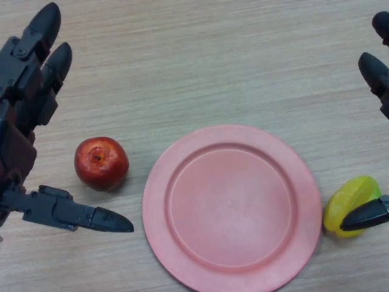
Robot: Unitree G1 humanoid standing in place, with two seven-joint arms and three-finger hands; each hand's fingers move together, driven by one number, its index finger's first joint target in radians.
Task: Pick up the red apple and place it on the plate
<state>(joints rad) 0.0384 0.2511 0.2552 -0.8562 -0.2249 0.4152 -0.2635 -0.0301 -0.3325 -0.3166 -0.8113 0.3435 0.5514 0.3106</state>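
A red apple (101,162) stands on the wooden table just left of a pink plate (182,194), close to its rim but apart from it. My left hand (24,91) hovers at the left edge, open, with its fingers stretched up past the apple and its thumb (85,214) reaching out below the apple; nothing is between them. The right hand (375,73) shows at the right edge, open, its fingers at the upper right and its thumb tip (364,214) lying over a yellow fruit.
A yellow-green star-shaped fruit (347,201) lies right of the plate, partly under the right thumb. The plate holds nothing.
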